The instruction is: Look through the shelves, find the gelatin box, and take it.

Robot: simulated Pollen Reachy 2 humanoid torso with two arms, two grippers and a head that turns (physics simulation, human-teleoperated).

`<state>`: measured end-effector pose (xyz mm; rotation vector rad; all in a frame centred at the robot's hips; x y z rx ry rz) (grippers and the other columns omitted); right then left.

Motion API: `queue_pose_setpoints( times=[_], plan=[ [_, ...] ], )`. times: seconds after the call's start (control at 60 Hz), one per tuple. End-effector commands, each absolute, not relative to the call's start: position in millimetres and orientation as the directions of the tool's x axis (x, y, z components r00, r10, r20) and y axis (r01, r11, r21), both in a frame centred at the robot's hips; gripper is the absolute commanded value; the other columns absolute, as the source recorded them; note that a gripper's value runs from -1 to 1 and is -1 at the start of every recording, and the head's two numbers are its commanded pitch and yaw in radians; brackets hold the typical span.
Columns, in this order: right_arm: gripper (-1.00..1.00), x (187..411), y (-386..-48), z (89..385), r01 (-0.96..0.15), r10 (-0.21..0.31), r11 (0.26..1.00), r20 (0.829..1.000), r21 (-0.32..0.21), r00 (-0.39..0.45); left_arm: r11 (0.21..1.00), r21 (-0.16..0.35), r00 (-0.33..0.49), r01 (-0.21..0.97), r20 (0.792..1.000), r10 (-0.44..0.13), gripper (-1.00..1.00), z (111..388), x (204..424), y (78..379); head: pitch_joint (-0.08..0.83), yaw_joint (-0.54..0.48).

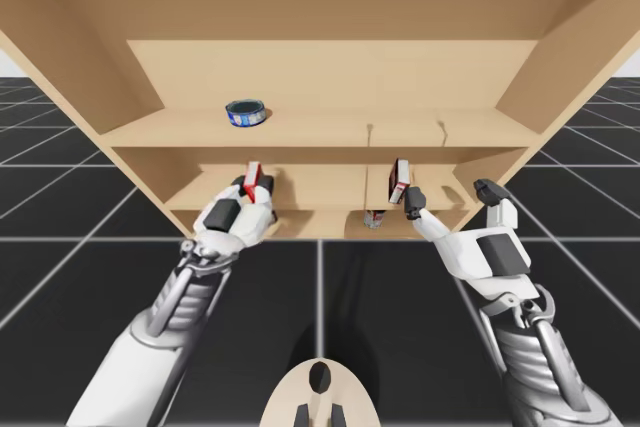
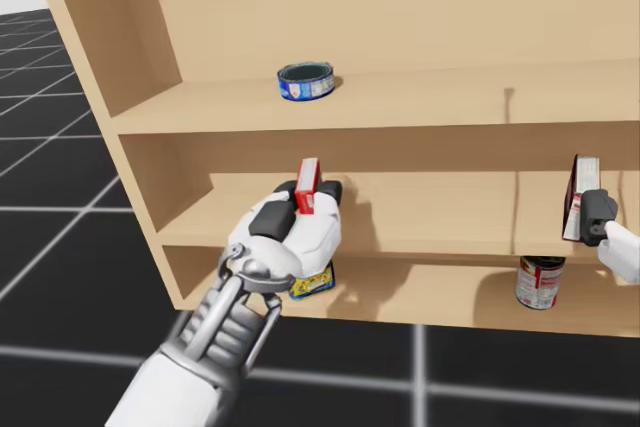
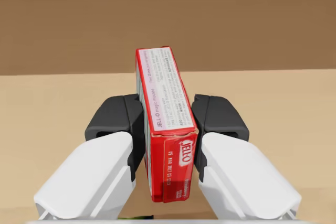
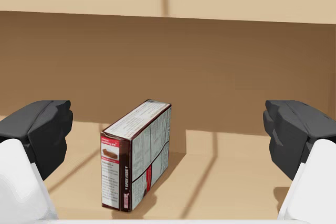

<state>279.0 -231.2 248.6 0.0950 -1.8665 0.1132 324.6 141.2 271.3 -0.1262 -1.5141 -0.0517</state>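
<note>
The red gelatin box (image 3: 160,82) was found and gripped, so we judged the search done. What remained was drawing it out of the shelves. It stood on its narrow edge between the fingers of our left claw (image 3: 167,124), pinched from both sides above the middle shelf (image 2: 430,222) (whether it cleared the board we could not tell). Our right claw (image 1: 450,195) hung spread wide, with a brown-and-white box (image 4: 135,156) just ahead of it, untouched.
</note>
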Motion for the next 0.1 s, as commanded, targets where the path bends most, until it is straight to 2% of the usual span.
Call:
queue_pose_setpoints(
  times=[0.017, 0.1],
  plan=[
    [-1.00, 278, -230, 248, -0.125, -0.017, 0.992, 0.957, -0.020, -0.291, 0.984, -0.074, 0.046, 0.159, 0.997, 0.068, 1.00, 280, 279, 138, 0.412, 0.21],
    [-1.00, 278, -230, 249, -0.132, -0.033, 0.991, 0.958, -0.005, -0.284, 0.981, -0.064, 0.043, 0.181, 0.997, 0.057, 1.00, 280, 252, 145, 0.413, 0.21]
  ],
)
